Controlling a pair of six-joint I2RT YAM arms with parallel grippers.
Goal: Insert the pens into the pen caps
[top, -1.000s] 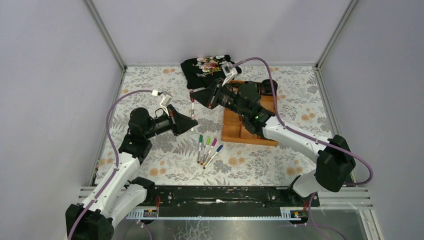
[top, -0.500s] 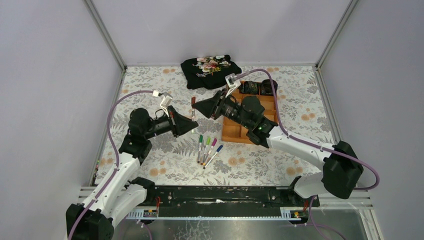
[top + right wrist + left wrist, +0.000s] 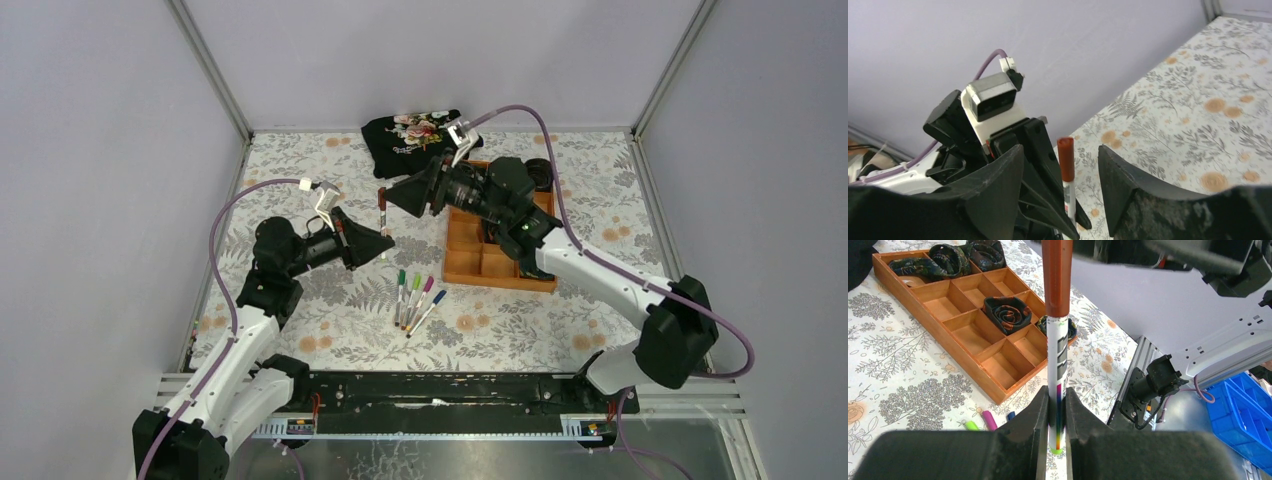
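Lavender-walled enclosure, surface (image 3: 590, 205) covered in a matte floral-print cloth. The left gripper (image 3: 1057, 396) is clamped tight on the lower end of a pen (image 3: 1058, 352) with a slim, glossy white barrel carrying black print. It holds the pen roughly upright off the surface, so the top end is free for capping. A dark red cap (image 3: 1057, 275) of smooth plastic sits on that top end, flush against the barrel, and looks fully seated. The right gripper (image 3: 1059, 148) comes in from the far right with its jaws spread. One black finger stands on each side of the cap with a gap to it, and it holds nothing.

Four more pens (image 3: 415, 297) lie side by side on the cloth in the near centre. They are already capped in dark green, light green, magenta and blue, probably parked there as finished.

On the right is an orange wooden tray (image 3: 500, 281) with square cells. A few cells hold rolled dark patterned fabric (image 3: 1005, 313). A black garment with a flower print (image 3: 415, 140) lies crumpled at the far edge.
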